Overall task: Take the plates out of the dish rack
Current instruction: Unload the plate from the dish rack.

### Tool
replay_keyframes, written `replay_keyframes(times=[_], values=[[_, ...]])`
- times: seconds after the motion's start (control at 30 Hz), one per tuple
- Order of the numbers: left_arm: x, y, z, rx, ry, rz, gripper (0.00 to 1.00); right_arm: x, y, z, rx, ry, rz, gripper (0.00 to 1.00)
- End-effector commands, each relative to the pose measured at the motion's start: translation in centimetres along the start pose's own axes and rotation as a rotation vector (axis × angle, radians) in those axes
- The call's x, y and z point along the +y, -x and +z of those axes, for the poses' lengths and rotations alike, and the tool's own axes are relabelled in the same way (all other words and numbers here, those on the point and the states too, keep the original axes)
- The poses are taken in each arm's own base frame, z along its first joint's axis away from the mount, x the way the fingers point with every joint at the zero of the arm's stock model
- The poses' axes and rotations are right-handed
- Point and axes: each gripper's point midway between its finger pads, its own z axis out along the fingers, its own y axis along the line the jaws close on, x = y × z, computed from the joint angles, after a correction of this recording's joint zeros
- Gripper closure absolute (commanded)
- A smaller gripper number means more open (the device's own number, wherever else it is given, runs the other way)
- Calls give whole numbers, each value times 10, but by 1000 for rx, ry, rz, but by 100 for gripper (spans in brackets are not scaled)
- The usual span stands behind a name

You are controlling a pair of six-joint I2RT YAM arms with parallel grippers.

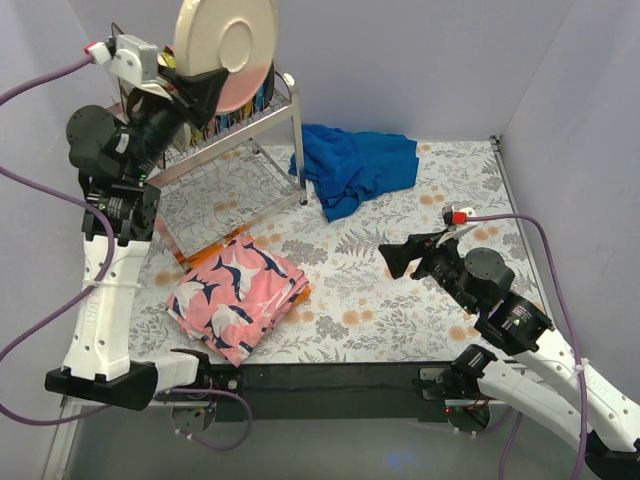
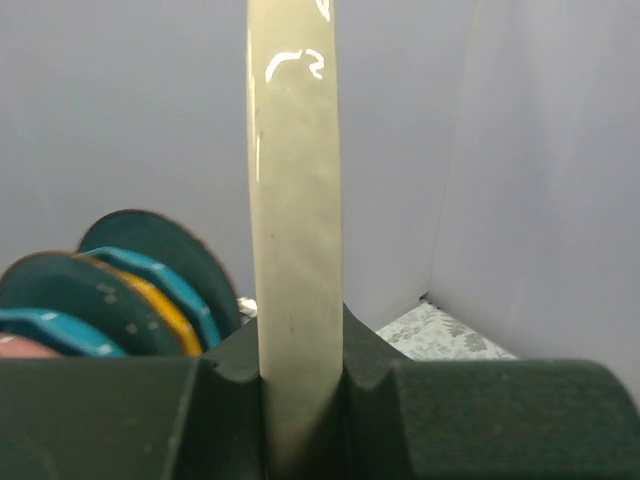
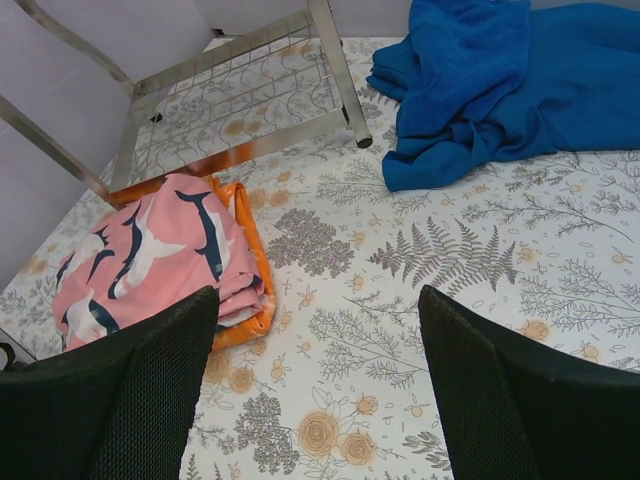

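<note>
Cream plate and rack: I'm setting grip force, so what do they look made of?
Cream plate: probably glazed ceramic, though possibly melamine. It is glossy, with bright glints along its rim. Rack: metal with a polished silver finish, seen in its thin shiny bars and wires.

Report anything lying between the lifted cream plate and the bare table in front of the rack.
Nothing visible blocks it. The left pincer holds the cream plate above the dish rack. The folded pink cloth lies before the rack, the blue cloth to its right, bare table between.
</note>
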Motion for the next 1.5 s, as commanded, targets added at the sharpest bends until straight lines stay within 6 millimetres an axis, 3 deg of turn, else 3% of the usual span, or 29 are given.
replay_keyframes(times=[0.0,0.03,0.07,0.17,0.2,0.3,0.33,0.37,0.43,0.47,0.5,0.53,0.6,0.63,0.77,0.93,1.27,1.4,1.47], values=[[-51,39,16,-185,-80,98,100,2,23,-3,-65,-17,28,14],[-52,36,21,-182,-52,132,100,1,22,-2,-63,-20,24,14],[-71,34,24,-186,-86,114,100,0,22,-3,-62,-23,24,14],[-92,20,32,-173,-104,141,100,-3,22,-5,-64,-40,24,14],[-98,5,35,-151,-108,153,100,-5,25,-6,-72,-52,28,14],[-122,-10,36,-167,-79,238,100,-8,33,-13,-90,-82,65,15],[-131,-28,36,-164,-79,267,100,-11,32,-16,-84,-98,76,14],[-152,-32,32,-172,-104,273,100,-11,39,-20,-99,-105,108,14],[-160,-54,28,-168,-50,377,100,-18,39,-25,-96,-148,136,13],[-181,-64,22,-169,-74,390,100,-17,44,-30,-115,-149,179,13],[-175,-73,19,-151,-6,497,100,-19,45,-34,-123,-158,195,13],[-194,-85,11,-170,-12,508,100,-19,47,-38,-133,-156,213,12],[-200,-104,7,-155,18,623,100,-19,56,-50,-176,-148,266,11],[-203,-106,2,-165,45,622,100,-19,58,-54,-188,-145,278,11],[-217,-150,-6,-101,28,678,100,-17,75,-72,-254,-117,327,11],[-223,-183,-16,-85,60,747,100,-10,83,-80,-271,-82,374,12],[-235,-246,-33,-32,79,918,100,-17,85,-68,-284,-143,464,14],[-238,-262,-42,-26,96,985,100,-18,83,-59,-286,-157,472,15],[-238,-261,-48,-54,129,971,100,-21,78,-50,-271,-184,464,15]])
